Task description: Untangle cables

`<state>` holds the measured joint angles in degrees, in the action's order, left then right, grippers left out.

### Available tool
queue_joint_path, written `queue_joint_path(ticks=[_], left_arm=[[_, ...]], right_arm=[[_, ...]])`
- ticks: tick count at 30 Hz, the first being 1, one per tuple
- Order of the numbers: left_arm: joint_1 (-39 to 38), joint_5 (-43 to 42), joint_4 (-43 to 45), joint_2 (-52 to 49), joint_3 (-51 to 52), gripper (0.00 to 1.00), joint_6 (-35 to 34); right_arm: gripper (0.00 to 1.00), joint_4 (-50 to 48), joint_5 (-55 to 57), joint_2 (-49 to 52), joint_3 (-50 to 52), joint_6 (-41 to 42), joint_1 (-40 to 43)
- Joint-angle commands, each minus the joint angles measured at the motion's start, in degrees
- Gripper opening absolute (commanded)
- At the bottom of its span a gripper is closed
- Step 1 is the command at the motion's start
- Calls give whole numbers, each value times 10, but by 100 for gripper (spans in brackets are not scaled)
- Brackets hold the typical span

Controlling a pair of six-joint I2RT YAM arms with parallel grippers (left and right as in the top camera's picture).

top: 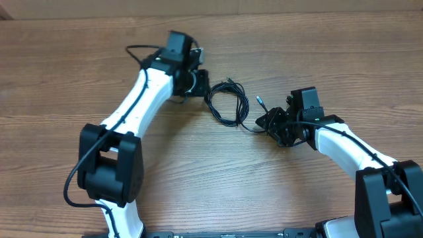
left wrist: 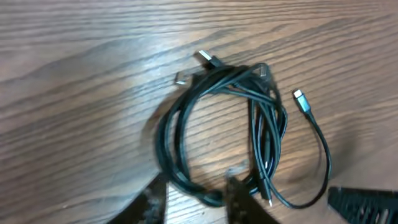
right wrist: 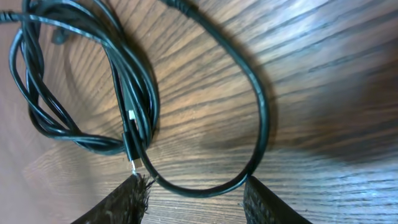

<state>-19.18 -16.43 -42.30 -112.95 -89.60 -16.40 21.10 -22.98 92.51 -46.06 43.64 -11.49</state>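
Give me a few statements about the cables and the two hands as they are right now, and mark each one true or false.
1. The cables lie between the left hand and the right hand. True.
2. The cables are white. False: they are black.
3. One plug end lies clear of the coil. True.
4. The cables hang in the air. False: they rest on the wooden table.
5. The right hand is clamped shut. False: its fingers stand apart, with one strand running between them.

Robotics lab setup, wood-grain counter (top: pixel 59 73), white/black left arm (top: pixel 142 99) based 7 o'clock, right arm (top: pixel 344 145) 5 o'clock
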Motion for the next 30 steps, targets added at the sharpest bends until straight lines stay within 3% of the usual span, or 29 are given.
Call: queue_joint_path(ticks=[1, 4, 10, 14, 16, 24, 30], left_arm=[[-28, 96, -2, -6, -8, 36, -10], [-40, 142, 0, -31, -5, 36, -14], [-35, 154, 4, -85, -5, 36, -14], [-35, 112, 5, -125, -5, 28, -11], [-37, 64, -23, -141, -5, 23, 1], [-38, -75, -191, -137, -6, 29, -1], [-36, -72, -250, -115, -33, 19, 36]], right_arm=[[50, 1, 15, -9, 0, -5, -18], [54, 12, 15, -9, 0, -5, -33], [55, 38, 15, -9, 0, -7, -43], [55, 43, 15, -9, 0, -7, -43], [55, 49, 15, -9, 0, -19, -43], [56, 87, 15, -9, -1, -76, -32], [59, 138, 15, -9, -1, -127, 8]])
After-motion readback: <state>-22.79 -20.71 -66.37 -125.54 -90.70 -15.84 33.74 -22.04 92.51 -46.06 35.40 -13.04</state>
